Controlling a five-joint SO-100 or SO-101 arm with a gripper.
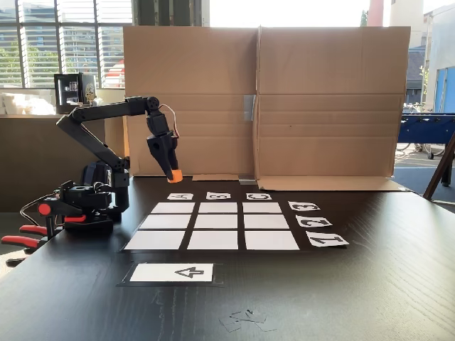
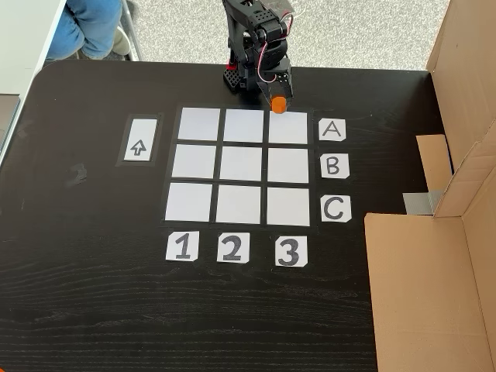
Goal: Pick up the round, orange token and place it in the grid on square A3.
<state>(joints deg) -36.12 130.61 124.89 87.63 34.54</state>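
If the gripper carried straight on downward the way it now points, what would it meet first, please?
Probably square A3: the gripper, shut on the token, hangs about over its edge, though depth is unclear.

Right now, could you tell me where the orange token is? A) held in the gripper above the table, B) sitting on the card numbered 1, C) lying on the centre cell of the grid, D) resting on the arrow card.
A: the token sits between the gripper fingertips, clear of the table, near the grid's A3 corner.
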